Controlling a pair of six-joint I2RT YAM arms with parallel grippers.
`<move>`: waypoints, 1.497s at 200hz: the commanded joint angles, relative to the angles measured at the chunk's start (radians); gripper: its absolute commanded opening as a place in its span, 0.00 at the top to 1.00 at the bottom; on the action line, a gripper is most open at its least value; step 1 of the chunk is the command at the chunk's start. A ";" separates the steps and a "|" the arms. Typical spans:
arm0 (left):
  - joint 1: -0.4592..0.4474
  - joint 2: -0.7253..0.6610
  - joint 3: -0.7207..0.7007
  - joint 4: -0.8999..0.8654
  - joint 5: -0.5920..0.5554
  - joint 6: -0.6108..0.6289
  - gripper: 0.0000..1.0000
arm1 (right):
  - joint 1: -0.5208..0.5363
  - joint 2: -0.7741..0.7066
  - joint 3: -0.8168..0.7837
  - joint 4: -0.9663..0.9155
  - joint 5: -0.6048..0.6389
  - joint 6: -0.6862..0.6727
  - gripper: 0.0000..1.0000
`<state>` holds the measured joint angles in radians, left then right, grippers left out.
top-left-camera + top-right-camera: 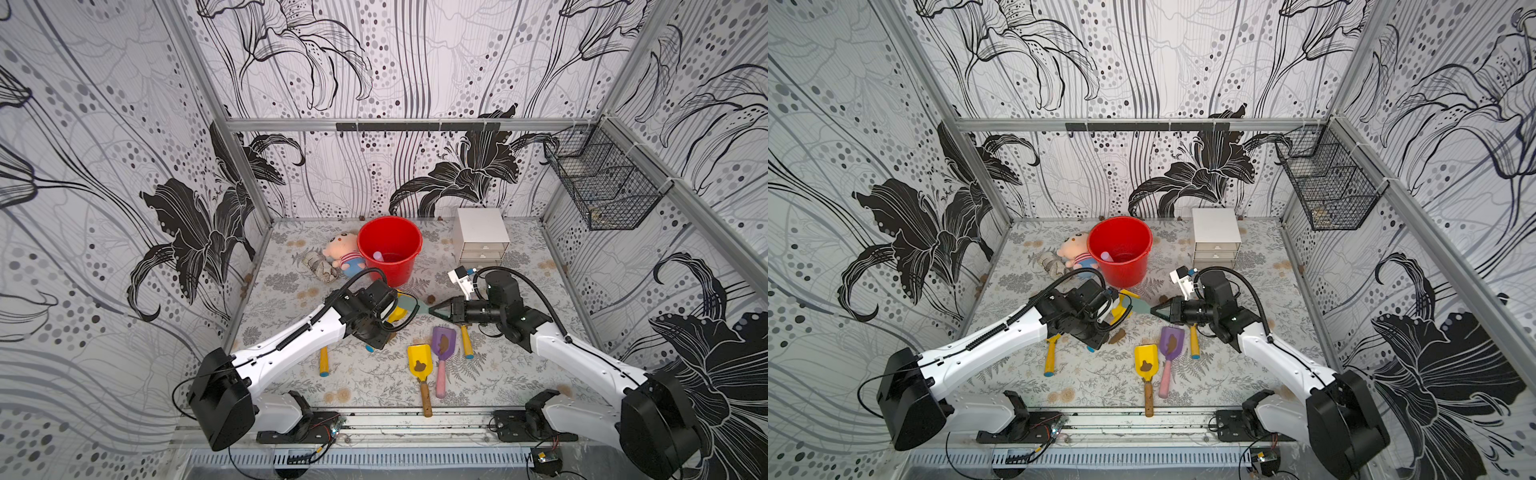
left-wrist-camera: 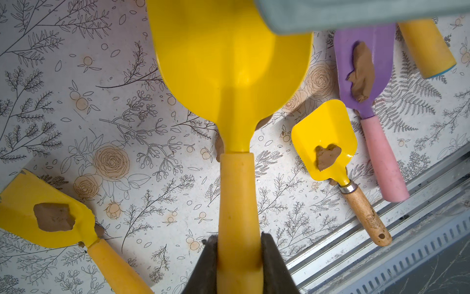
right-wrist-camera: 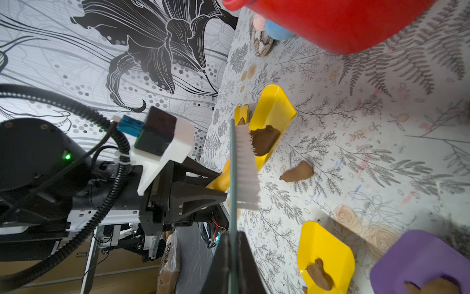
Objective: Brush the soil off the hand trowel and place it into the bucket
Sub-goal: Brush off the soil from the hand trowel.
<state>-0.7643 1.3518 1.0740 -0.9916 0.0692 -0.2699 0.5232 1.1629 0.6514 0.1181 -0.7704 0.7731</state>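
My left gripper point(image 2: 239, 244) is shut on the yellow handle of a yellow hand trowel point(image 2: 229, 63), held low over the mat in front of the red bucket point(image 1: 395, 270). In both top views the blade point(image 1: 1121, 309) points toward the right arm. My right gripper point(image 3: 232, 239) is shut on a thin teal brush point(image 3: 233, 163). Its white bristles point(image 3: 245, 163) press against a dark-brown soil clump point(image 3: 264, 140) on the trowel blade point(image 3: 274, 109). In the left wrist view the brush back point(image 2: 356, 12) covers the blade's tip and the soil is hidden.
On the mat lie a small yellow trowel point(image 1: 420, 361) and a purple one point(image 1: 442, 343), both with soil, and two yellow-handled tools point(image 1: 324, 360) point(image 1: 466, 341). Loose clumps point(image 3: 297, 171) point(image 1: 1118, 336) lie nearby. A plush doll point(image 1: 343, 251) and white drawer box point(image 1: 482, 237) flank the bucket.
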 commanded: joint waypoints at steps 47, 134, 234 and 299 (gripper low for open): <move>-0.001 -0.003 -0.012 0.027 0.007 0.000 1.00 | 0.034 0.124 0.037 0.020 0.010 -0.042 1.00; 0.001 0.004 -0.020 0.029 -0.005 -0.021 1.00 | -0.061 -0.027 -0.008 -0.027 -0.003 -0.010 1.00; 0.002 0.000 -0.020 0.033 0.014 -0.026 1.00 | -0.036 0.155 0.075 0.011 -0.016 -0.058 1.00; 0.007 0.009 -0.015 0.034 0.008 -0.024 1.00 | -0.037 0.047 0.008 0.035 0.003 0.004 1.00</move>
<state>-0.7647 1.3586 1.0515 -0.9871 0.0772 -0.2882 0.4404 1.2289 0.6903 0.1318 -0.7753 0.7498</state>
